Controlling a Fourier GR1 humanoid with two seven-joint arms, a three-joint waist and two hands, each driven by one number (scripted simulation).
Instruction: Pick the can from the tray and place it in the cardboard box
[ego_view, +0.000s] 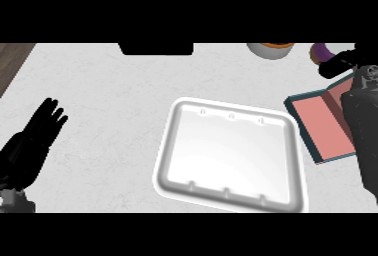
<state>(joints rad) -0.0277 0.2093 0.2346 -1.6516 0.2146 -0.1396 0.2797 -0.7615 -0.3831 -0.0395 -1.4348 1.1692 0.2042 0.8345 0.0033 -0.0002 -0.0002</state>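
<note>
Right hand (341, 62) up over the cardboard box (325, 127), fingers curled; can't tell if they hold the can, no can visible. Box just below that hand: pinkish inside, teal walls, forearm hiding part. White tray (230, 159) left of it. Left hand (37, 135) open, resting.

A tray (230, 156) sits at centre frame; a box (325, 127) lies just right of it, partly hidden by a forearm (363, 135).
</note>
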